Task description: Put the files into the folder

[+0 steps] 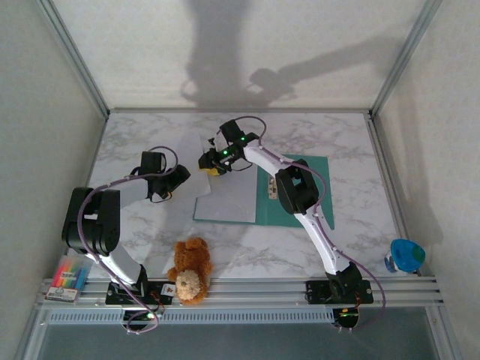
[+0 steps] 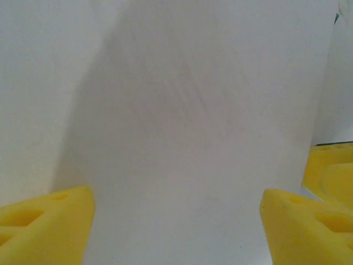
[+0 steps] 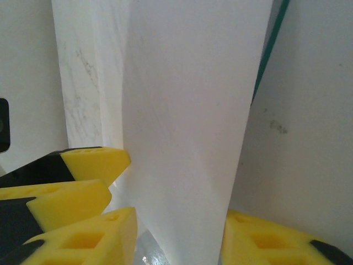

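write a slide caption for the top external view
Left gripper and right gripper meet at the white files on the teal folder; teddy bear sits nearby.

White-grey marble tabletop [image 1: 142, 225], rect., w/ pale wall panels on 3 sides and an aluminium rail [image 1: 262, 286] along the near edge; thin flat teal-green rectangular folder [image 1: 270, 214] lies open on it, centre-right; plain white paper sheets [image 1: 227, 193] cover the folder's left half, far-left part lifted off the surface; can't tell if their left edge touches the marble; brown plush teddy bear [image 1: 189, 271] at near edge, left of centre, head over the rail; blue-and-white round object [image 1: 406, 255] at near-right corner; flat pack of coloured markers [image 1: 69, 276] at near-left corner.
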Robot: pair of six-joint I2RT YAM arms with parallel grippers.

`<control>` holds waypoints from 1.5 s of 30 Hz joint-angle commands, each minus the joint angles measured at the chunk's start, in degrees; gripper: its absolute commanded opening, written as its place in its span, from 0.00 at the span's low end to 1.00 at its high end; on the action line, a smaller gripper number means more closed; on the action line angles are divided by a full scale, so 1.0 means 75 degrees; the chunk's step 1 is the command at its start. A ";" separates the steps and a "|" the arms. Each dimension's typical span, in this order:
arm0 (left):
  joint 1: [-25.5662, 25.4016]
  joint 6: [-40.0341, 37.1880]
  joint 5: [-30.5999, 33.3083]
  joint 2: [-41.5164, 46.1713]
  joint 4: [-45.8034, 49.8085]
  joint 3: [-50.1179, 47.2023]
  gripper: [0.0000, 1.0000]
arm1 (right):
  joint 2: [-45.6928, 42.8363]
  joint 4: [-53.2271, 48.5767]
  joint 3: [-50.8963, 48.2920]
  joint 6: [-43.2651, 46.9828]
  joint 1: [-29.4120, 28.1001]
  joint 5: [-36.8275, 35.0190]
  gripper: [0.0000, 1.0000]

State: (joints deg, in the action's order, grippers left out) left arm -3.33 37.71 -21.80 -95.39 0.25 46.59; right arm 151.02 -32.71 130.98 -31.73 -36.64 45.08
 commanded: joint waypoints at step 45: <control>-0.0010 -0.1002 -0.0325 -0.0271 0.0349 -0.0311 0.77 | 0.0653 0.0131 0.0838 -0.0316 -0.0373 0.0142 0.35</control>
State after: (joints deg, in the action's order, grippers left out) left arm -3.29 31.18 -23.11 -95.72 0.58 46.15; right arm 154.65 -31.92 135.22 -33.74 -38.44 45.47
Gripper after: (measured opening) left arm 0.776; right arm 0.350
